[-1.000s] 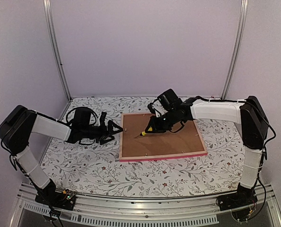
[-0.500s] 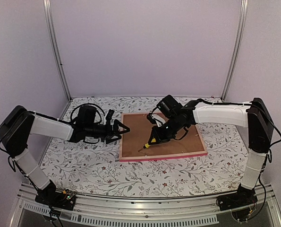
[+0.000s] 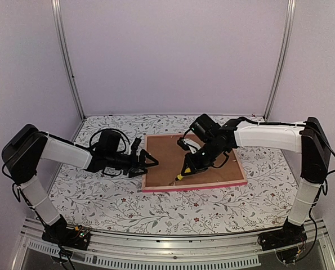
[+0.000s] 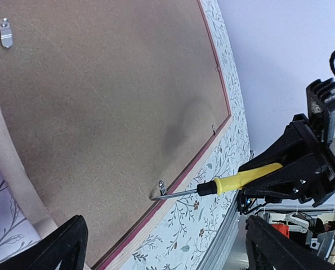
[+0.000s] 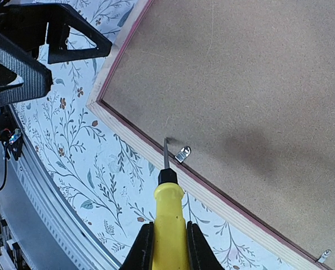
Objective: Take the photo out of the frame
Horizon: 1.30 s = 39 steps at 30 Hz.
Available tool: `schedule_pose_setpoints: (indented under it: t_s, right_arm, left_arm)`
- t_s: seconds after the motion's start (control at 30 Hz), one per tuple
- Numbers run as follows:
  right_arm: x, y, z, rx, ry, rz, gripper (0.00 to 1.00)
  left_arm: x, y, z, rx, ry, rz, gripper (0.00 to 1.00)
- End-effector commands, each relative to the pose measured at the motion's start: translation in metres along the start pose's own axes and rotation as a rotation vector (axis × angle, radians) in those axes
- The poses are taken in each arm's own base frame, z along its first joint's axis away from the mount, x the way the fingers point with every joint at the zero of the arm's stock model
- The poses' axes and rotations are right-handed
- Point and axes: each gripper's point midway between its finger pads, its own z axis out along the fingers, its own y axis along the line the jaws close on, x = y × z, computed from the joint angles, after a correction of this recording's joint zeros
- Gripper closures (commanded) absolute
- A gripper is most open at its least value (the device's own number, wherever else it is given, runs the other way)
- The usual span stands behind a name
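Frame [image 3: 194, 188]: face down at the worktop's centre, brown backing board [image 3: 162, 157] uppermost; photo hidden from view.
Right claw [image 3: 190, 166]: clenched on a yellow-handled screwdriver [image 5: 168, 216], its tip beside a metal clip [image 5: 182, 153] on the frame's near edge.
Left claw [image 3: 148, 162]: released, just beside the frame's left edge.

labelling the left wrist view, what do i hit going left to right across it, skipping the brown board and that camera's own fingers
metal clip in the top left corner → second metal clip, lower down → screwdriver, its yellow handle → right tool shut on that handle
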Motion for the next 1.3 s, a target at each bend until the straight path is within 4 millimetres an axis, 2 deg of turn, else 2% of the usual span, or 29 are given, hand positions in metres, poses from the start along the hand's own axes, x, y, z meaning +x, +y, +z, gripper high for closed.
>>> schedule_pose_setpoints:
  t_s: [0.0,0.2,0.57,1.0,1.27]
  right_arm:
    - [0.029,-0.012,-0.004,0.066,0.091,-0.004,1.00]
    - [0.037,-0.023,-0.010,0.099,0.113,0.010,1.00]
    - [0.038,-0.042,-0.026,0.168,0.120,0.026,1.00]
    - [0.027,-0.048,-0.030,0.205,0.085,0.030,1.00]
    - [0.010,-0.059,-0.051,0.222,0.006,0.070,1.00]
  left_arm:
    - [0.002,0.002,0.007,-0.026,0.025,0.006,0.00]
    - [0.004,0.011,0.008,-0.066,0.032,0.000,0.01]
    - [0.006,0.016,0.009,-0.077,0.040,-0.008,0.01]
    - [0.005,0.017,0.007,-0.078,0.036,-0.002,0.01]
    - [0.002,0.015,0.004,-0.076,0.030,0.007,0.01]
